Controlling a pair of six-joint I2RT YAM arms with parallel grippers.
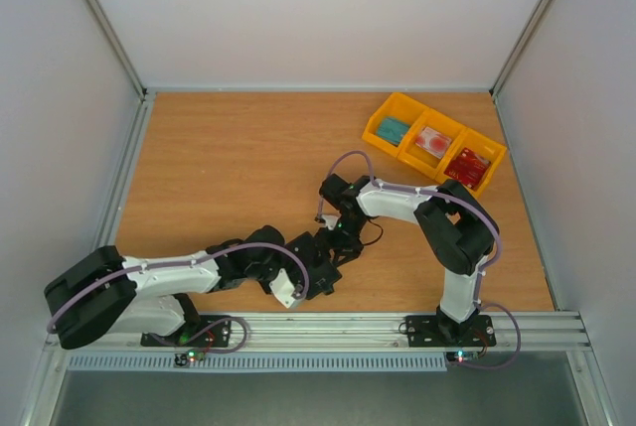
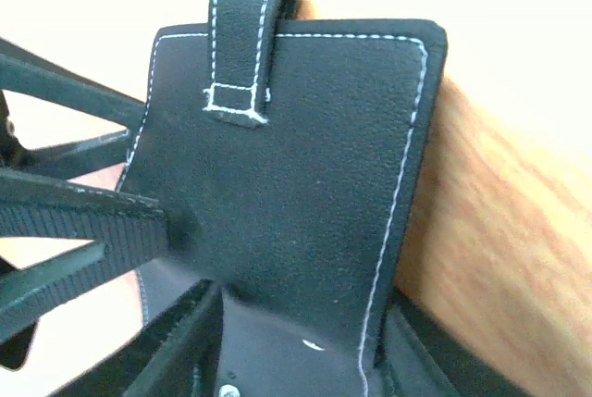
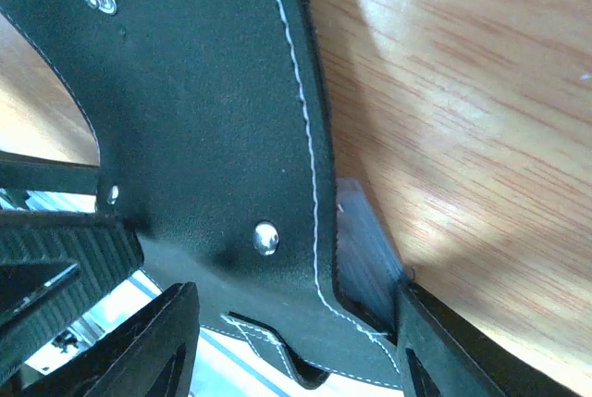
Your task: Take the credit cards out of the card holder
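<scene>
So here's what we're seeing. Both arms meet in the lower middle of the overhead view, and the card holder (image 2: 296,203) is wedged right between them, mostly hidden from above by the two wrists.

The left arm lies low and stretched out, running from its base at the lower left across to the right, and the left gripper (image 1: 323,273) points toward the centre. The right arm stands up from its base at the lower right and folds at the elbow. Its forearm reaches back left and the right gripper (image 1: 343,247) tips down toward the bottom of the frame, nose to nose with the left one.

In the left wrist view the holder stands upright, dark with white stitching, and its strap tab (image 2: 250,36) loops over the top edge. One ribbed finger (image 2: 88,221) is up against its left side and the other sits at the lower right edge. We can't tell whether that's a proper clamp or just contact.

In the right wrist view, the fingers (image 3: 65,249) bracket the holder's lower edge but don't grasp it yet. Two metal snaps (image 3: 265,238) show on the dark panel. A grey sliver (image 3: 363,249) peeks out beside the stitched edge, but we can't say whether it's a card.

The yellow tray (image 1: 370,133) sits on the table (image 1: 229,168) at the upper right, well apart from the grippers. There's something teal, something red and white, and something red in its three compartments.
</scene>
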